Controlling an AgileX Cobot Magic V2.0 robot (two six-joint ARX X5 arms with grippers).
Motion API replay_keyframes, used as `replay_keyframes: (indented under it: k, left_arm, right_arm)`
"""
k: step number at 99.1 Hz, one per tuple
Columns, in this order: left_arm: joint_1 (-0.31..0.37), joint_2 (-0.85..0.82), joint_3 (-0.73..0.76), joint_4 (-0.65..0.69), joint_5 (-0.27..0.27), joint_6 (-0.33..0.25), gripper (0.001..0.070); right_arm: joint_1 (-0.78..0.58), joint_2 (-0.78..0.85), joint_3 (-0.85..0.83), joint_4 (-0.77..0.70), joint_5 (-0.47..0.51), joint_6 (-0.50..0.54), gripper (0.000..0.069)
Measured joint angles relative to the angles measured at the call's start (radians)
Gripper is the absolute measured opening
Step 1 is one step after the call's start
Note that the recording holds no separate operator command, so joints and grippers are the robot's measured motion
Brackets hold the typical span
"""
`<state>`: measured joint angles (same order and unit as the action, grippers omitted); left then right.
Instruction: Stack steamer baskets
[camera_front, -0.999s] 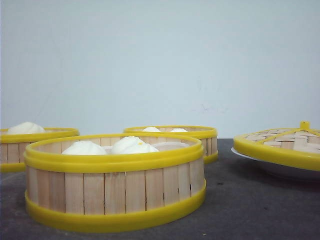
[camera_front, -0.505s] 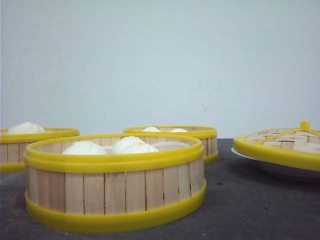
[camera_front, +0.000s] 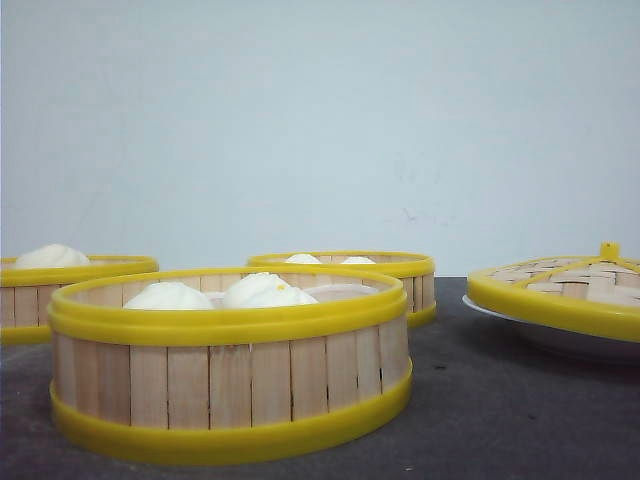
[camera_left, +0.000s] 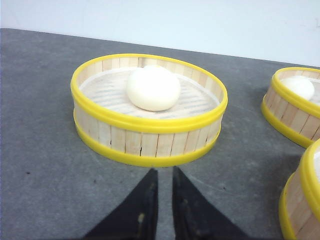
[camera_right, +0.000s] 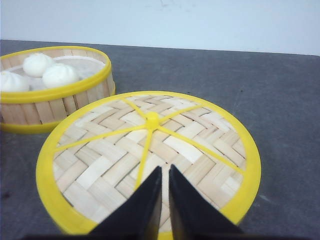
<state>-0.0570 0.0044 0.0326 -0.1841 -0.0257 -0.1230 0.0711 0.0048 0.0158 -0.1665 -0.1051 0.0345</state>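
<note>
On the dark grey surface (camera_front: 500, 410), three steamer baskets stand apart, none stacked. Nearest the front camera is the front basket (camera_front: 230, 385), holding two white buns (camera_front: 215, 293). Behind it to the right stands the rear basket (camera_front: 400, 275), its lower wall hidden by the front one. At the left edge is the left basket (camera_front: 60, 290), cut off by the frame, with one bun (camera_left: 153, 88) at its middle. Bare surface lies between all three. A woven lid (camera_right: 150, 155) with a yellow knob rests on a white plate (camera_front: 560, 340) to the right, partly out of frame. The left gripper (camera_left: 162, 175) hovers just short of the left basket's wall, fingers nearly together, holding nothing. The right gripper (camera_right: 165, 172) hangs over the lid, fingers likewise nearly closed and empty.
</note>
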Motion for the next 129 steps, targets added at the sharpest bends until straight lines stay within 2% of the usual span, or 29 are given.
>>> replay_keyframes:
  k: [105,121,129]
  left_arm:
    - [0.0,0.0,0.0,0.0,0.0,-0.002,0.0025]
    - [0.0,0.0,0.0,0.002,0.0,-0.039,0.0025]
    - [0.0,0.0,0.006,-0.003,0.0,-0.082,0.0025]
  right_arm:
    - [0.0,0.0,0.0,-0.001,0.0,0.01,0.0019]
    - [-0.001,0.0,0.0,0.0,0.0,0.054,0.0012]
    - [-0.001,0.003,0.014,-0.018,0.0,0.091,0.0011]
